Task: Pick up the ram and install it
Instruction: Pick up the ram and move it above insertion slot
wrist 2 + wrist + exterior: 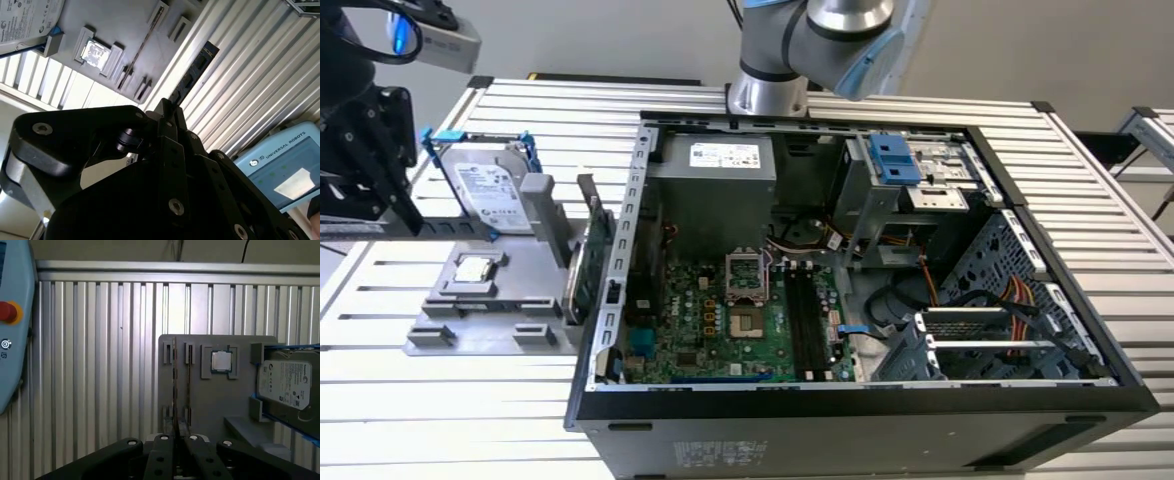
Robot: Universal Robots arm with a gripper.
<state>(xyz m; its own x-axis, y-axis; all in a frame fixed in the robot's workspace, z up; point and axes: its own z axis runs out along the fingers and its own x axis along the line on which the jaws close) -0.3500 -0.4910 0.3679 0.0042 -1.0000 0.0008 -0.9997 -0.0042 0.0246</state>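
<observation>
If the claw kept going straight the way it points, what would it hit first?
Likely the slatted table, just beside the grey holder. The memory stick pinched in the claw juts ahead and would touch first; depth is unclear.

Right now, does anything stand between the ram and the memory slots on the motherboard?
Yes. The end effector holds the ram at the exterior view's left. The grey fixture with its hard drive and expansion card, then the case wall, lie between it and the memory slots, which look open from above.
</observation>
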